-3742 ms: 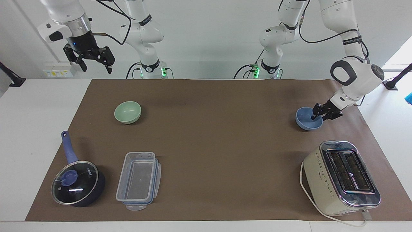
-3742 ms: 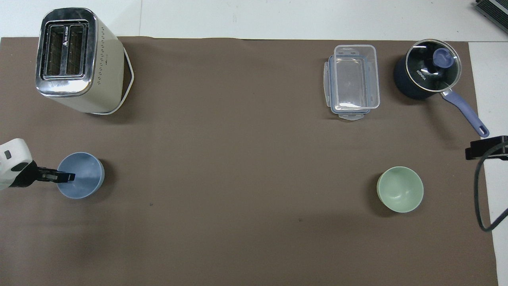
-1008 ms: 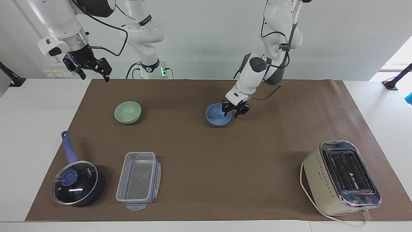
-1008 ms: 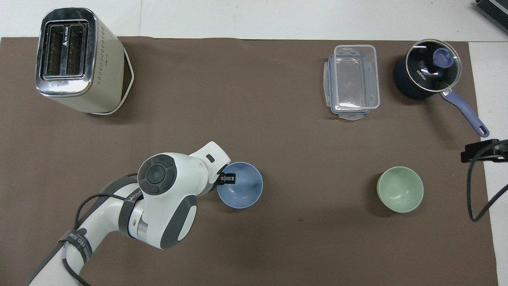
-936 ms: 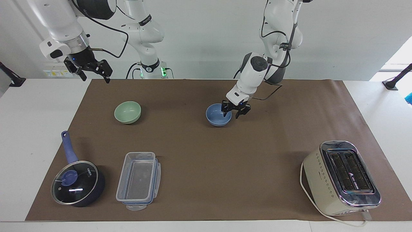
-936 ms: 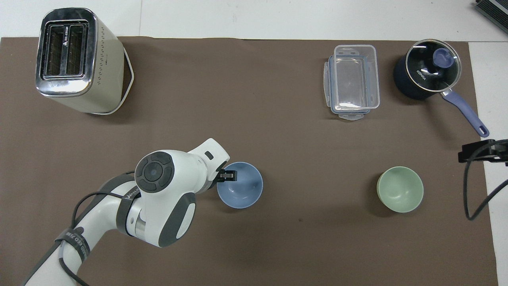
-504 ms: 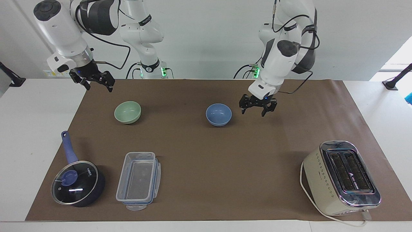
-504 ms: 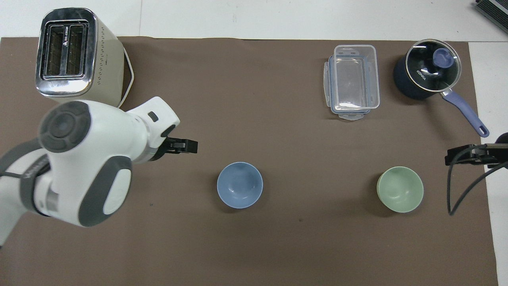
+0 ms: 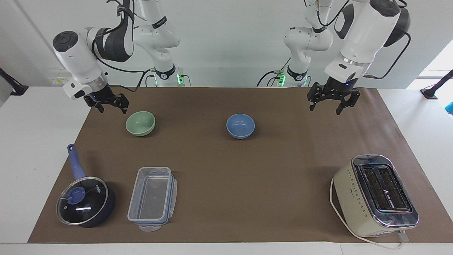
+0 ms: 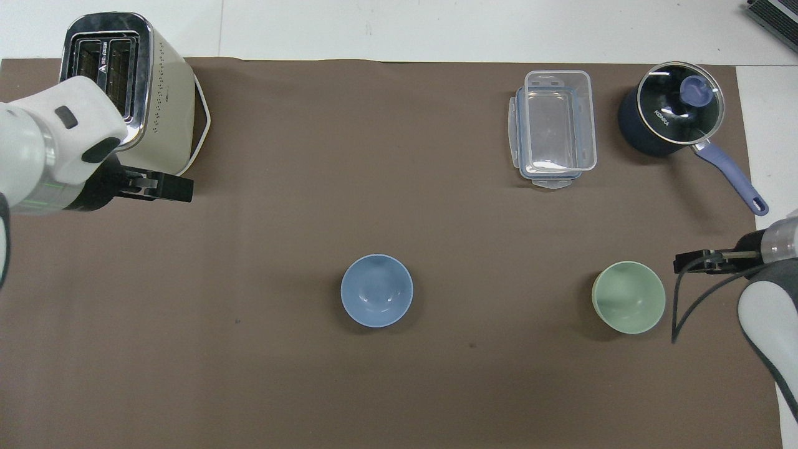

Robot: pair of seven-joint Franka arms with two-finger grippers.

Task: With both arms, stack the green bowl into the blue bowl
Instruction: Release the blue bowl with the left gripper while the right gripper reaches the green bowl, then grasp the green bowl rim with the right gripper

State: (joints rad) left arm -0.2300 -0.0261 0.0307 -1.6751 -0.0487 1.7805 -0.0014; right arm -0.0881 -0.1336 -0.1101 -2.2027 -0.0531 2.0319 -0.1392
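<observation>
Right gripper (image 9: pixel 110 105) open, empty, raised just beside green bowl (image 9: pixel 140 123). Left gripper (image 9: pixel 331 103) open, empty, near desk's left side. Next, probably: grasp green bowl, carry to mid-desk blue bowl (image 9: pixel 240 125).

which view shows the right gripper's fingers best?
The facing view: the right gripper hangs open in the air beside the green bowl, both fingers clearly apart. In the overhead view it shows only as a thin edge-on black bar.

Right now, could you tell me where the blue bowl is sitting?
The blue bowl sits upright on the brown mat near the table's middle, level with the green bowl, which lies toward the right arm's end; no gripper touches it.
</observation>
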